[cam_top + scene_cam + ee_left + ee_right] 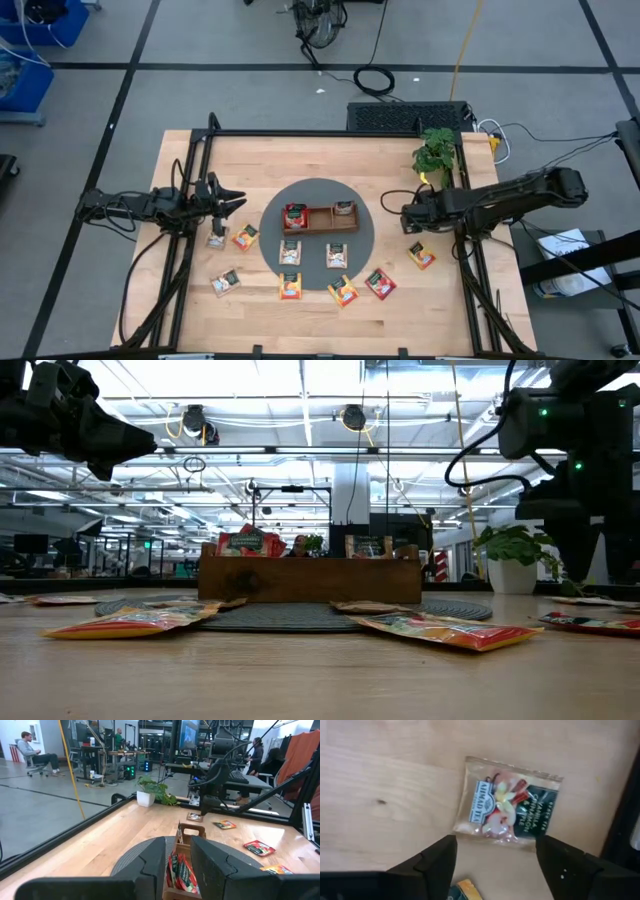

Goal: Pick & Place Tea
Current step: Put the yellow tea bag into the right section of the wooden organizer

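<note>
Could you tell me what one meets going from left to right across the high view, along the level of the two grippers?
Left gripper → brown three-compartment wooden tray on the round grey mat → right gripper, beside a whitish tea packet with dark print → green potted plant.

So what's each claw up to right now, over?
Right claw open above whitish tea packet, not gripping. Left claw empty, facing wooden tray. Nothing blocking.

Robotics lab, workbenches [120, 754], open industrial hall
</note>
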### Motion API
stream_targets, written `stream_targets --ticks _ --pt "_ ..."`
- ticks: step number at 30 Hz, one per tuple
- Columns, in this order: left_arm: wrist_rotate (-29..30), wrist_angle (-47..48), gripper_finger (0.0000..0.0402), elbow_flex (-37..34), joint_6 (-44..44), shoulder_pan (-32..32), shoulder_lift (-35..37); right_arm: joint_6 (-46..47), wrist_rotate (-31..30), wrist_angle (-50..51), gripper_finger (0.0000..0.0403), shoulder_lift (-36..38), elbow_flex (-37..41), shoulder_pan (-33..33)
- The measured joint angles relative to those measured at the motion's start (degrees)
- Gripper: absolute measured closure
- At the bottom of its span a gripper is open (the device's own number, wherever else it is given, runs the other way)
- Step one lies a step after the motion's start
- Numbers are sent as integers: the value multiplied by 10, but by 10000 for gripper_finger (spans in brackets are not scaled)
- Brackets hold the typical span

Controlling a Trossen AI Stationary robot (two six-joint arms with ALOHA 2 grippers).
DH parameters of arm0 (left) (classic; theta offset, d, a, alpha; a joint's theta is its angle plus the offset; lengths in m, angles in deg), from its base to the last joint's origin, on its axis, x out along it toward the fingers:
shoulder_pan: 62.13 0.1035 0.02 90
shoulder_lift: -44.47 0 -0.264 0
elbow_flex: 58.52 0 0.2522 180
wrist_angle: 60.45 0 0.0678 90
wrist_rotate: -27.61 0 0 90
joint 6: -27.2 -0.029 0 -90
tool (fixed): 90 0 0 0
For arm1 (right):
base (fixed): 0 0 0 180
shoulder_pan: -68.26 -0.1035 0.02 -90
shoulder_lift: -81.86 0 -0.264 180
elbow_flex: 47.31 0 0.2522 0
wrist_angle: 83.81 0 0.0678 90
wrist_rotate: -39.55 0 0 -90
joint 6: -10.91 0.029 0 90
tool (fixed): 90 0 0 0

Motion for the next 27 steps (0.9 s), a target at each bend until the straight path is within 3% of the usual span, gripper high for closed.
stream_targets --ticks 6,14,20,27 --pt "0 0 309 0 0 0 0 32 -3 -25 186 -1 40 0" --pt "0 0 309 0 0 0 0 22 -6 -117 189 1 87 13" --pt "0 0 309 0 0 0 0 -41 -42 -191 199 2 89 24" --pt "0 0 309 0 0 0 0 -146 -23 -289 209 1 90 33"
